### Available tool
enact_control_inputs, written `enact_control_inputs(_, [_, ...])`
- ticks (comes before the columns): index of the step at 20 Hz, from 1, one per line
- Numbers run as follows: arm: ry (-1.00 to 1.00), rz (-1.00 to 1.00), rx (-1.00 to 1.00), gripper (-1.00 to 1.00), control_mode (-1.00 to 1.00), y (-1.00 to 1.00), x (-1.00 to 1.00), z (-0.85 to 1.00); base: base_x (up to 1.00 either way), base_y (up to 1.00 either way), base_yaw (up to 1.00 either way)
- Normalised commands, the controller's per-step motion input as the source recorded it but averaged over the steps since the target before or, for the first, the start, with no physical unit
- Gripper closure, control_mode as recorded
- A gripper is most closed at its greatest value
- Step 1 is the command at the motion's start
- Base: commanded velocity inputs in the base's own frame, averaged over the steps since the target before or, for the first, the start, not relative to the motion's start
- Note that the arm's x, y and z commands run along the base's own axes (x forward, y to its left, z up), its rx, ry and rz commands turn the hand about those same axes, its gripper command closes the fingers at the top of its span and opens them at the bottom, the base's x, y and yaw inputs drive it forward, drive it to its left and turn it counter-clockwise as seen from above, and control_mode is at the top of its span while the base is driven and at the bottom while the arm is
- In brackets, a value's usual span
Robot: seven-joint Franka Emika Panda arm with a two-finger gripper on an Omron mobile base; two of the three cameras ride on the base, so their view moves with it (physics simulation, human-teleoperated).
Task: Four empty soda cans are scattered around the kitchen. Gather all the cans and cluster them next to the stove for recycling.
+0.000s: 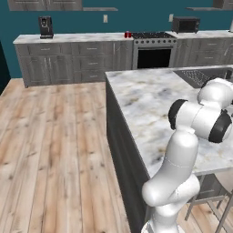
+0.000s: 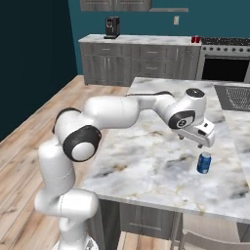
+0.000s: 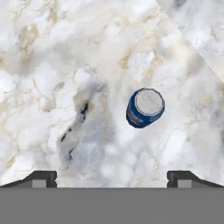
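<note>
A blue soda can (image 3: 145,107) with a silver top stands upright on the marble island counter (image 3: 52,65). My gripper (image 3: 113,179) hovers above it, open, and the can sits ahead and a little right of the middle between the fingertips (image 3: 41,178). From the right base view, the gripper (image 2: 191,142) hangs a short way above and left of the blue can (image 2: 204,162). Red cans (image 1: 128,34) stand on the back counter right beside the stove (image 1: 154,45), and appear again as red cans (image 2: 196,39) left of the stove (image 2: 227,58).
A sink (image 2: 237,96) is set into the island to the right of the arm. A coffee machine (image 1: 45,26) and a microwave (image 1: 185,23) stand on the back counter. A stool (image 1: 218,200) sits at the island's near edge. Wood floor lies open to the left.
</note>
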Motion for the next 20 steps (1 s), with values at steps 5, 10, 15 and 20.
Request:
enact_control_inputs(5, [0.01,0.0,-0.01,-1.0,-1.0,-0.01,0.02,-0.08,0.0,0.0,0.0])
enact_control_inputs(10, [0.02,0.0,0.0,-1.0,-1.0,-0.21,0.08,-0.11,0.0,0.0,0.0])
enact_control_inputs(15, [0.02,0.0,0.0,-1.0,-1.0,-0.3,0.1,-0.28,0.0,0.0,0.0])
enact_control_inputs(20, [0.01,0.0,0.0,-1.0,-1.0,-0.19,0.1,-0.29,0.0,0.0,0.0])
